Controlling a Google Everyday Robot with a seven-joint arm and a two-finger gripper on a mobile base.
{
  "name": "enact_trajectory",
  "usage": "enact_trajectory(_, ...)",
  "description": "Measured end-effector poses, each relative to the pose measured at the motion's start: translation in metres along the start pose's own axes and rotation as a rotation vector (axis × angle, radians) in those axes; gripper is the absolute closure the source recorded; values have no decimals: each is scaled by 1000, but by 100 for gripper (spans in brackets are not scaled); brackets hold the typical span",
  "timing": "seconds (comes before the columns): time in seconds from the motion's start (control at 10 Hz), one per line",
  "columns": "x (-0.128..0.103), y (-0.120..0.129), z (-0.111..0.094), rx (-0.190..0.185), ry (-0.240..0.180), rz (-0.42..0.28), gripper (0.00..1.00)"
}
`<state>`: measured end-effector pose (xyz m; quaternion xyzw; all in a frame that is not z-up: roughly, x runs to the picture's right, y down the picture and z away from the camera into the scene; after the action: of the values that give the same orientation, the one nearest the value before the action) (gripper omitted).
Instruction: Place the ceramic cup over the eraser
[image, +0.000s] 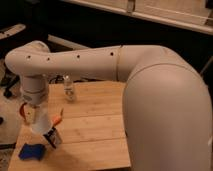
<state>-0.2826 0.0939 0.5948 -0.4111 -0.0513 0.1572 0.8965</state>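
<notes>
End effector (36, 117) seemingly holds cup (41, 128) beside eraser (54, 139) near table (100, 125) edge

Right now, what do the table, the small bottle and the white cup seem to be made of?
Table: pale wood, matte, with plank seams. Small bottle: clear glass or plastic, see-through; which, I cannot tell. Ceramic cup, held by the gripper above the table's left side: plain white, smooth, likely glazed ceramic.

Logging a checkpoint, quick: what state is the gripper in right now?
Gripper: closed, holding the ceramic cup, tilted, just above and left of the eraser.
</notes>
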Motion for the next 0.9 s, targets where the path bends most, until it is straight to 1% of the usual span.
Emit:
enact_trajectory(0.2, 4, 1, 3, 0, 8, 5, 100)
enact_trajectory(0.6, 16, -1, 9, 15, 27, 26, 100)
enact_trajectory(0.9, 22, -2, 14, 19, 38, 33, 100)
